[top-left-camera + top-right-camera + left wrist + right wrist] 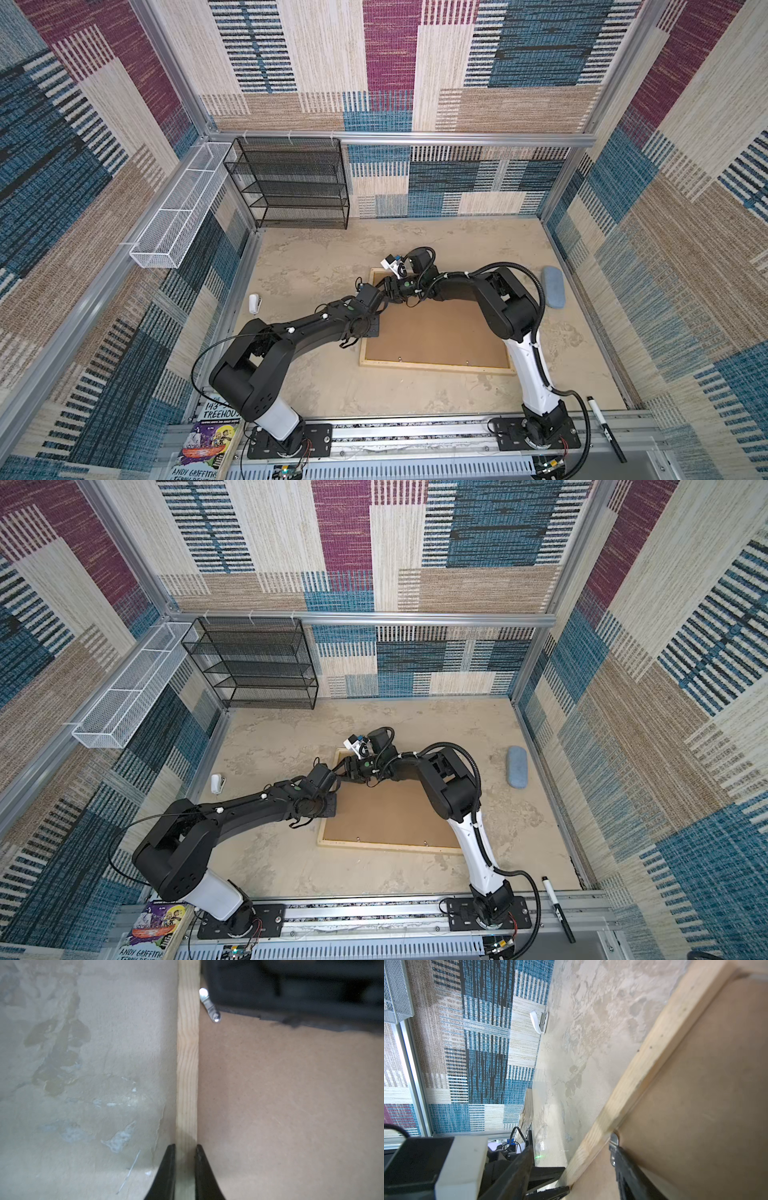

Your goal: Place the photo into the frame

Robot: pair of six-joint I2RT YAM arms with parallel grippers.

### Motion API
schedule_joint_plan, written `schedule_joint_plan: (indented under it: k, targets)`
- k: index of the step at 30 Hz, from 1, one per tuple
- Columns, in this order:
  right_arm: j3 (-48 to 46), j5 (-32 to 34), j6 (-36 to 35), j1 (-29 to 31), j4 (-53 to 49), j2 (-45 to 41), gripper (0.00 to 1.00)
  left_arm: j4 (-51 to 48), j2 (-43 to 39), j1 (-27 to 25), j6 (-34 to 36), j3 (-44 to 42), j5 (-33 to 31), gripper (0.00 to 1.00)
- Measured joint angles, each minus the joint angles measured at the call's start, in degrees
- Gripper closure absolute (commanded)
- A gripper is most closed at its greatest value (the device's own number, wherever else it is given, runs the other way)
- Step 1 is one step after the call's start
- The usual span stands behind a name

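While the frame (436,367) lies back-up at the centre of both top views, brown backing (436,332) fills it. Arms hide its upper-left part there, and only the wrist views show the grips. The left gripper (185,1147) is clamped across the left rail; the right gripper (573,1149) has its jaws apart, one finger (629,1167) at a metal clip (613,1142). A rack (291,183) stands upper left. A stapler (254,303) lies left of the frame, a blue case (554,286) right and a marker (604,428) lower right.
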Motion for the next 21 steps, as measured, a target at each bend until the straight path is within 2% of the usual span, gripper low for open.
schedule_joint_plan:
  k: [8,21]
  targets:
    - [0.52,0.2,2.58,-0.09,0.37,0.24,0.35,1.9,-1.05,1.42,0.72,-1.55,1.68,0.95]
    - [2.69,3.13,0.13,0.46,-1.11,1.05,0.35,2.56,-1.42,2.73,1.29,-1.99,4.0,0.96]
